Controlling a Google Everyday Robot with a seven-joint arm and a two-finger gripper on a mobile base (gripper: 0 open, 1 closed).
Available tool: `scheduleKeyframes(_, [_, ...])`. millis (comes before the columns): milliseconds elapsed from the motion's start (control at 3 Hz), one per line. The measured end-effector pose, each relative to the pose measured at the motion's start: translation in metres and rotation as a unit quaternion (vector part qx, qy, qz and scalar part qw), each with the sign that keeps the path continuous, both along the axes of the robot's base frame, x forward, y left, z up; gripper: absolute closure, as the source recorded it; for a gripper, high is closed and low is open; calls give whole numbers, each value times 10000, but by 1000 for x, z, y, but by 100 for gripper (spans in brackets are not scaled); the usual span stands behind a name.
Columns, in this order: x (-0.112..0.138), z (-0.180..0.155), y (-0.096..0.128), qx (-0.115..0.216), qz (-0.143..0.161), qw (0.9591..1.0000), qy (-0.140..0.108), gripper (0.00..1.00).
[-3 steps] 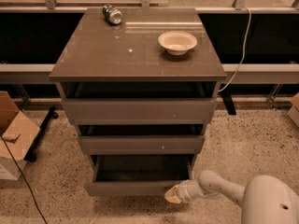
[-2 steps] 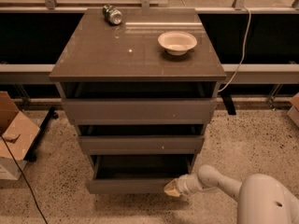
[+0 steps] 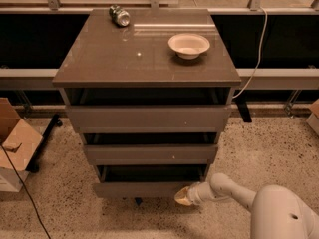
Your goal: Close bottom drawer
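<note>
Since a second ago the bottom drawer point(image 3: 142, 188) (6 o'clock, under the counter point(image 3: 99, 59)) has slid partway in. At its 4 o'clock corner the gripper point(image 3: 183, 196) presses, empty, its jaws too unclear to call open or shut. A dark gap remains, so more pushing is likely needed.

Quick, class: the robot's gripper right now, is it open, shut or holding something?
Gripper: at the right end of the flat grey-brown bottom drawer front; whether it is open or shut cannot be told.
</note>
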State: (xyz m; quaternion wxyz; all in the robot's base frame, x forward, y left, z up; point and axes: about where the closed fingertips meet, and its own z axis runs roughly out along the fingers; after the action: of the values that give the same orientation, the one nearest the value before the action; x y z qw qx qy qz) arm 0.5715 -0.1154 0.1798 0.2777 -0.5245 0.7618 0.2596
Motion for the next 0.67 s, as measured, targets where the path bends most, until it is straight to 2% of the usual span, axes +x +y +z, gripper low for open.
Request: scheduleKeyframes(667, [-3, -3, 6, 24, 32, 10000, 34, 0])
